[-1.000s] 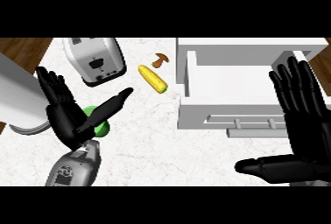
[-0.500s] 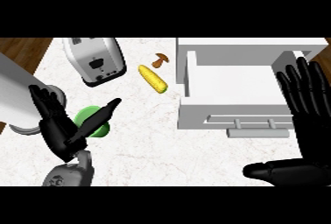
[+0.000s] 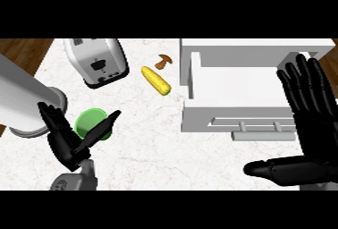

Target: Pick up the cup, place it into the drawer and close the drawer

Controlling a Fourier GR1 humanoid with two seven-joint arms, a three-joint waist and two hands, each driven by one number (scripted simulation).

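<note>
Green cup (image 3: pixel 89 120) sits on the tabletop (image 3: pixel 152 147) at left, btwn the fingers and thumb of the left hand (image 3: pixel 66 145), which is spread wide, not closed on it. Grey cylinder (image 3: pixel 26 105) just beside. Toaster (image 3: pixel 99 60), corn (image 3: pixel 156 80), mushroom (image 3: pixel 163 60) further up. Open white drawer (image 3: pixel 224 118) at right; right hand (image 3: pixel 310 116) over it, fingers straight

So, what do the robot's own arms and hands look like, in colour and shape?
Both the left hand and the right hand are glossy black, with long slender fingers and a thicker thumb. The left forearm is grey and rounded at the wrist. I see no cables, but there is a small marking on the left forearm.
</note>
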